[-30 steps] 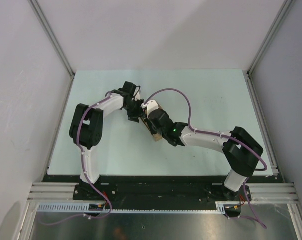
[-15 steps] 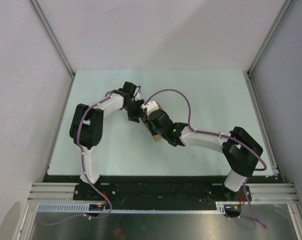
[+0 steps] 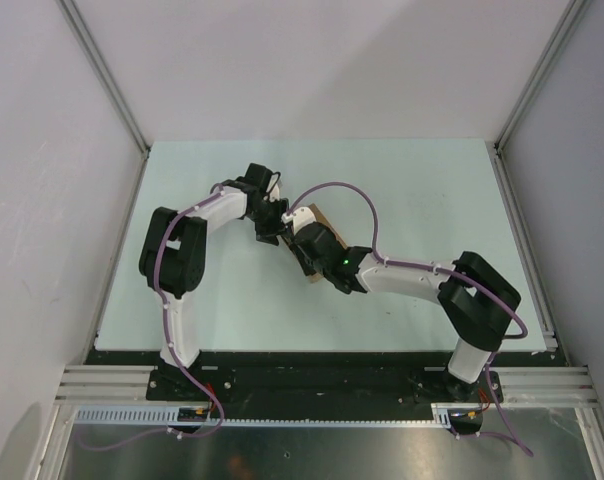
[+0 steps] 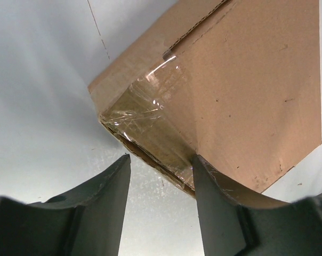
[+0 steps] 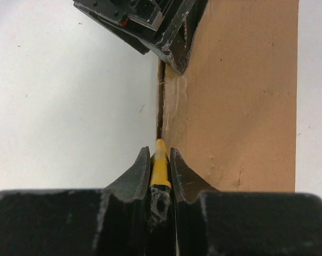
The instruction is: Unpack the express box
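Observation:
The express box [image 4: 246, 96] is a flat brown cardboard box with clear tape over its near corner. In the top view only a sliver of the box [image 3: 322, 213] shows beyond the two wrists. My left gripper [image 4: 160, 165] is open, its right finger [image 4: 209, 197] against the taped corner and its left finger clear of the box. My right gripper [image 5: 160, 152] is shut on a yellow utility knife [image 5: 160, 165], whose tip sits at the seam along the left edge of the box [image 5: 241, 96]. The left gripper's finger [image 5: 177, 53] rests at the far end of that seam.
Both arms meet mid-table over the pale green mat [image 3: 412, 190]. A purple cable [image 3: 367, 205] arcs above the right wrist. Grey walls and aluminium rails [image 3: 522, 200] bound the mat on three sides.
My right gripper has moved down a little with the knife. The left arm has held still.

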Available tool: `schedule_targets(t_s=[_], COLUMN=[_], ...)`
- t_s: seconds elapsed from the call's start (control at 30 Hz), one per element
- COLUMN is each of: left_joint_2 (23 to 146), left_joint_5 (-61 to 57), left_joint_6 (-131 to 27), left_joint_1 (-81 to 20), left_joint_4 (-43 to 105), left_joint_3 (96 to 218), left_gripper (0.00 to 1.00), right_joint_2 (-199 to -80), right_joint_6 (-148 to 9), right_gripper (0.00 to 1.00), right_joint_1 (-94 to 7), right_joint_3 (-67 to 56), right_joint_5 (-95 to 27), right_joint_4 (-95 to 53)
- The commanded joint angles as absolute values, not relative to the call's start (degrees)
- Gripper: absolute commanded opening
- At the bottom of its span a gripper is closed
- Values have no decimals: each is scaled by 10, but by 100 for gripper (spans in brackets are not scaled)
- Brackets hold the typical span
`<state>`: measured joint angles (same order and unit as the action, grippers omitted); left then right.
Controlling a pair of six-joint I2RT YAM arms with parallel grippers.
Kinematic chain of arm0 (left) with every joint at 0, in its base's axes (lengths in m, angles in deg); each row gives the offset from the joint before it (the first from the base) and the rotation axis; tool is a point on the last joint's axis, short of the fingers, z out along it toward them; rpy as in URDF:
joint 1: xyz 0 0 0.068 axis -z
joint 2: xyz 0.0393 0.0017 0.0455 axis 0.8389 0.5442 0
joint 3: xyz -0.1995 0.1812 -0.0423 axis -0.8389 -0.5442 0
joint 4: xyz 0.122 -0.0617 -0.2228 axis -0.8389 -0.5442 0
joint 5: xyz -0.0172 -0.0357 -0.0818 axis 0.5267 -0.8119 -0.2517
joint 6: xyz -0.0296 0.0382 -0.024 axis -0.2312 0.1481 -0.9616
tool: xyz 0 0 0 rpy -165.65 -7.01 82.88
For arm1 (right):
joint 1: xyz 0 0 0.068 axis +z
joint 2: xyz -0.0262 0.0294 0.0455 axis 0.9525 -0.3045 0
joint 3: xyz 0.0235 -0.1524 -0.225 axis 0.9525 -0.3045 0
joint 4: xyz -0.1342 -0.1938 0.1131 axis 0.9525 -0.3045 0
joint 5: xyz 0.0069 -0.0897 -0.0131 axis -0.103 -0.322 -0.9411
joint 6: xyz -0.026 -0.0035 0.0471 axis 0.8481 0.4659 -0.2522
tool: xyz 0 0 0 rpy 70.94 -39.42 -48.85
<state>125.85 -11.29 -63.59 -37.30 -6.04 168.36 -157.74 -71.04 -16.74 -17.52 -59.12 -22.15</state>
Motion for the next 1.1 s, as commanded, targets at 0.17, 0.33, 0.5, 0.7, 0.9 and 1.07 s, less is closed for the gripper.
schedule_targets(t_s=[0.17,0.33,0.5,0.7,0.9,1.07], left_joint_2=[1303,1316,1320,1321,1322,1324], left_joint_5=[-25,-23,-17,-15,-14,-15], left_joint_6=[-613,-611,-610,-609,-609,-607], left_joint_1=[-379,-378,-378,-378,-378,-378], left_joint_4=[-57,-57,-56,-57,-57,-57], left_joint_3=[1680,1683,1690,1693,1693,1696], left_gripper=[50,46,45,45,45,45], right_joint_2=[-1519,-1493,-1484,-1497,-1559,-1529], right_joint_6=[-709,-703,-705,-711,-719,-715], right_gripper=[0,0,0,0,0,0], right_joint_1=[-152,-151,-151,-151,-151,-151], right_joint_3=[-202,-214,-215,-236,-246,-246], right_joint_5=[-587,-584,-576,-569,-580,-578], right_joint_4=[-315,-344,-360,-340,-316,-321])
